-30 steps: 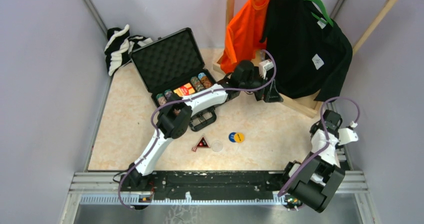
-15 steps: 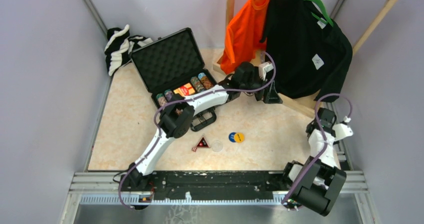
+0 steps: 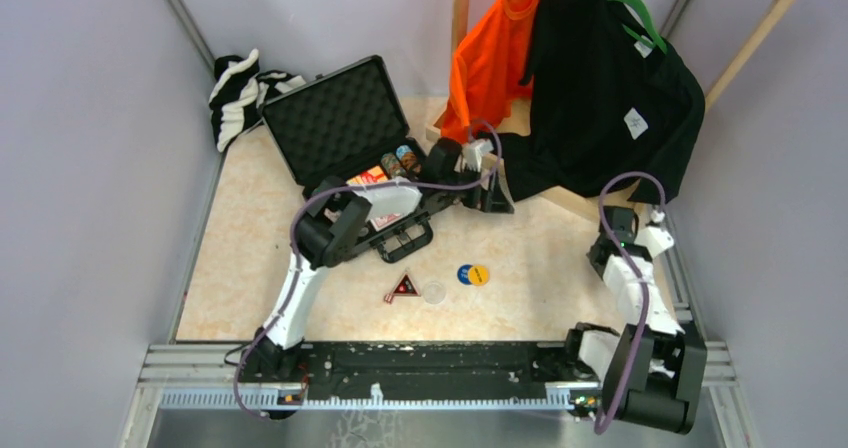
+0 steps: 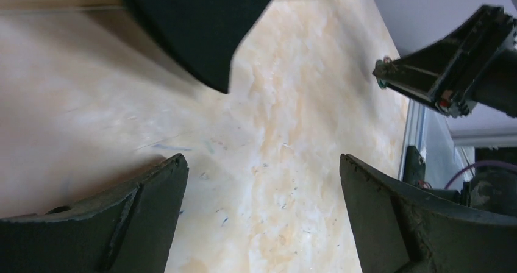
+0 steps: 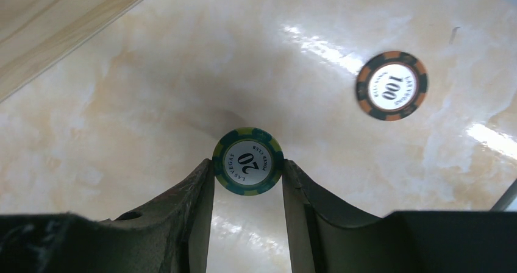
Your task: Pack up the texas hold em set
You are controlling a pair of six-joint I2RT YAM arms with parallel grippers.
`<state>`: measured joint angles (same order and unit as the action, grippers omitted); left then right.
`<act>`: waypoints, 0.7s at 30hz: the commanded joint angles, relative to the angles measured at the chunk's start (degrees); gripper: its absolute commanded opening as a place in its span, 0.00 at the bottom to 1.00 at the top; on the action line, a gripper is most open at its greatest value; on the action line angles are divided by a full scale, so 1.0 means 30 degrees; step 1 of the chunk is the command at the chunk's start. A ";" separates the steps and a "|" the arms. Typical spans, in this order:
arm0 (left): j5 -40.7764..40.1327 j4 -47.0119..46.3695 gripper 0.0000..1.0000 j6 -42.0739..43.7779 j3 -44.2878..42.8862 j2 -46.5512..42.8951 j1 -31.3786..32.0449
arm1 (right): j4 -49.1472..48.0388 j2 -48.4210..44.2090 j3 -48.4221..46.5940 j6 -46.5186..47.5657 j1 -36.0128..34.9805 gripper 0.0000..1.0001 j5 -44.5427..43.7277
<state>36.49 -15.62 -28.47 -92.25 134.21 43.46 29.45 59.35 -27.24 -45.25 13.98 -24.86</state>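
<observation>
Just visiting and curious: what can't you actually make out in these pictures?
Briefcase tray: top view, left arm covers much of it.
20 chip and 100 chip: unseen in top view, hidden by right gripper or too small.
Black shirt: left wrist view, blurred, cut by top edge.

A green-and-yellow chip (image 5: 248,161), a black-and-orange chip (image 5: 391,86), cream marbled table (image 5: 152,102); black briefcase (image 3: 335,118); orange shirt (image 3: 490,58).

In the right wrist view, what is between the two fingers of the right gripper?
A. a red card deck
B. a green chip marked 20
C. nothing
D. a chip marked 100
B: the right gripper pinches the green chip marked 20 by its edges; the chip marked 100 lies apart from it.
</observation>
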 commanded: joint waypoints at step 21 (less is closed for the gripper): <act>0.2072 0.4758 0.99 0.2925 -0.0232 -0.3035 -0.1752 | 0.0649 0.4469 -0.6084 -0.2540 -1.0440 0.36 -0.2701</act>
<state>38.20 -6.79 -22.61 -88.49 124.36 39.38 31.40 70.72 -41.06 -51.29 -13.08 -30.17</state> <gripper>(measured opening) 0.996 0.410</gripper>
